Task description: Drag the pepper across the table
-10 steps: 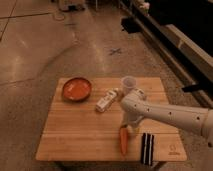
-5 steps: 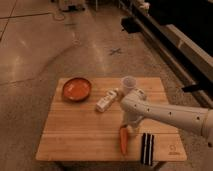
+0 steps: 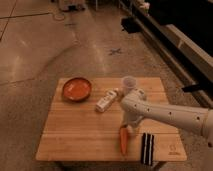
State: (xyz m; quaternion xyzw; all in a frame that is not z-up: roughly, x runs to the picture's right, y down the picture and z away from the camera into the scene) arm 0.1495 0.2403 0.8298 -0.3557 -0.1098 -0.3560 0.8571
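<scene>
jaws still at far end of pepper (image 3: pixel 123 142), unmoved on table (image 3: pixel 75 135)

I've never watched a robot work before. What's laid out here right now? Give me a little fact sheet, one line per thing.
surface: wooden table, light planks
gripper: gripper low over the table, at the pepper's far end
arm: white arm reaching in from the right
pepper: orange pepper lying flat near the front edge, tapered tip toward the camera
bowl: orange-red bowl, back left
bottle: white bottle on its side, mid-table
cup: pale cup upright, near the back edge
other: black striped object, right of the pepper
</scene>
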